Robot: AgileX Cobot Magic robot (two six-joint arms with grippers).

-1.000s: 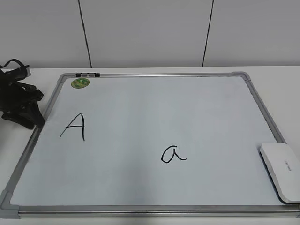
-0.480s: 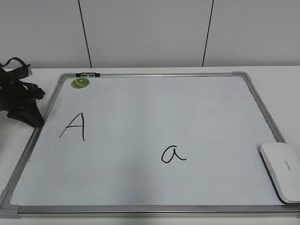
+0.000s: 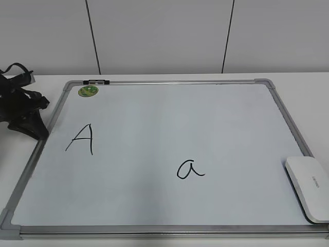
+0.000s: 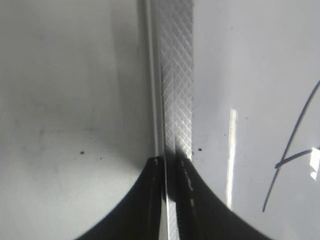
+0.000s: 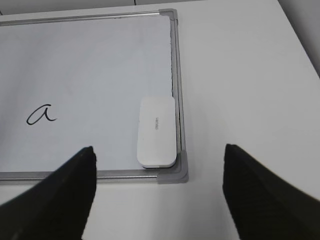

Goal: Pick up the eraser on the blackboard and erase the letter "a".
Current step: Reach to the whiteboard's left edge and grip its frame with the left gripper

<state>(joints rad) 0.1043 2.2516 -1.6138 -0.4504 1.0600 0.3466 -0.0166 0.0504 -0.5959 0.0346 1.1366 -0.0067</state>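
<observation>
The blackboard (image 3: 169, 82) is a white board in a silver frame, lying flat on the table. The letter "a" (image 3: 189, 169) is written right of its middle and also shows in the right wrist view (image 5: 41, 114). The eraser (image 3: 310, 186) is a white block at the board's near right corner. In the right wrist view the eraser (image 5: 157, 131) lies against the frame. My right gripper (image 5: 157, 152) is open and empty, above and just short of the eraser. My left gripper (image 3: 36, 133) sits at the board's left edge (image 4: 172, 75), jaws shut and empty (image 4: 170, 170).
A capital "A" (image 3: 81, 139) is written on the board's left part, with a stroke of it in the left wrist view (image 4: 295, 130). A round green sticker (image 3: 88, 91) and a small black clip (image 3: 96, 82) sit at the far left corner. A white table (image 5: 250, 75) surrounds the board.
My left gripper closed its jaws a second ago and has been still since. The eraser and both letters are unchanged.
</observation>
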